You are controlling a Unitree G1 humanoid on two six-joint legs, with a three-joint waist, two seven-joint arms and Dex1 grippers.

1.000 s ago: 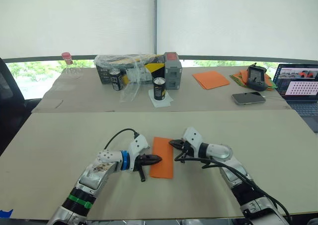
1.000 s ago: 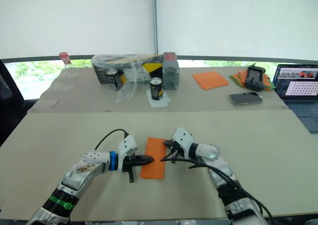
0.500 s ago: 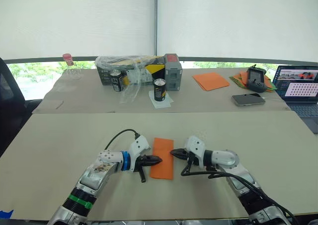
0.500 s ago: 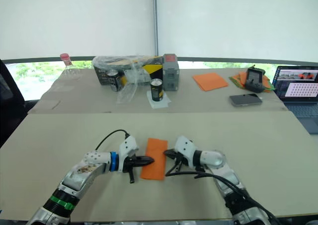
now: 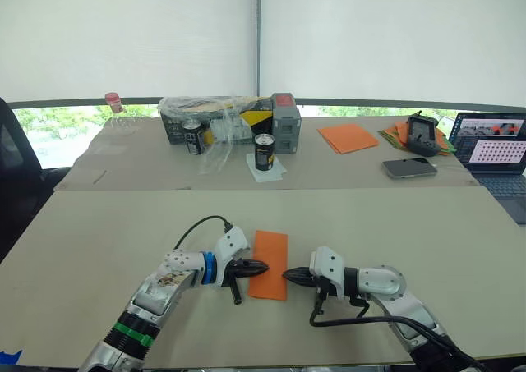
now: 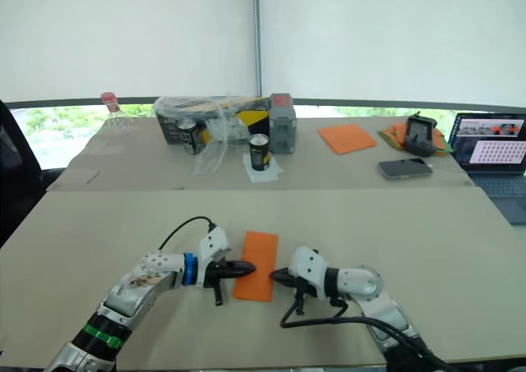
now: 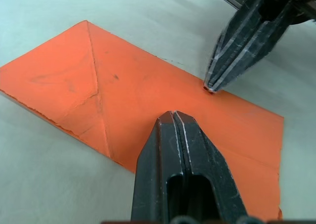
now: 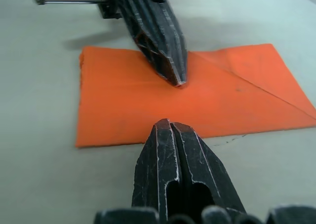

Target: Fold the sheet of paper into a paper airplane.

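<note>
The left end effector [image 5: 258,267] has its 2 black fingers pressed together with nothing between them, its tip resting on the sheet of paper [image 5: 269,264] midway across the sheet's width. The right end effector [image 5: 290,277] is likewise closed and empty, its tip at the sheet's right long edge, close to the middle of that edge. In the left wrist view the 2 tips point at each other across the paper, a little apart.

The sheet of paper lies flat on the near table [image 5: 99,249], folded into a narrow rectangle with its long sides running away from the robot; diagonal creases mark its far end [image 7: 94,80].

On the far table [image 5: 345,165] stand 2 dark cans [image 5: 264,152], a grey box [image 5: 284,124] and a crumpled clear plastic wrap [image 5: 209,117]. Further right lie a paler orange sheet [image 5: 348,137], a phone [image 5: 409,167] and an open laptop [image 5: 493,146].
</note>
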